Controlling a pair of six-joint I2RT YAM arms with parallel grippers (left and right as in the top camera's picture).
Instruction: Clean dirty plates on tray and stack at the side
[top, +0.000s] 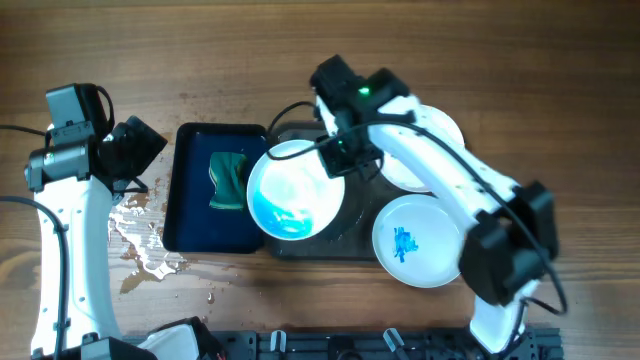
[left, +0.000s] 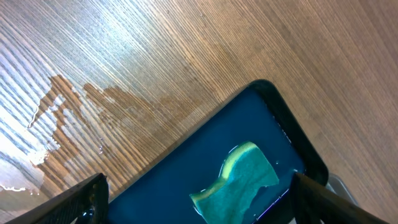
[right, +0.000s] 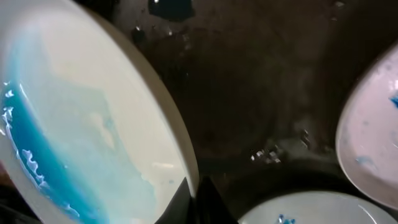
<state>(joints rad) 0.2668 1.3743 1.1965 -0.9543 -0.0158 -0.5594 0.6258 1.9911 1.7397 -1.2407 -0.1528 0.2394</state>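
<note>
Overhead clock, 12 = top edge.

- Right hand (top: 338, 158): clamped together on the rim of the tilted plate (top: 290, 195), gripping at the plate's 1 o'clock. In the wrist view the rim runs straight into the fingers (right: 198, 200).
- The tilted plate is white with a pale blue wash, and bright blue liquid is pooled at its 6 o'clock edge. It sits at the 9 o'clock end of the grey tray (top: 355, 215) and overlaps the 3 o'clock rim of the small blue tray (top: 195, 215).
- Smeared plate (top: 415, 240): lies flat at the grey tray's 4 o'clock, with blue marks near its centre. Its lower part looks to be past the tray rim.
- Third plate (top: 448, 130): at the tray's 1 o'clock, mostly under the right arm. Can't tell how dirty it is.
- Left hand (top: 148, 150): fingers (left: 87, 200) wide apart, nothing between them. It is above the small blue tray's 10 o'clock corner.
- Green sponge (top: 228, 180): lies crumpled in the small blue tray, toward its 3 o'clock side.
- Water spill (top: 140, 240): on the bench (top: 500, 60), at 8 o'clock from the small blue tray.
</note>
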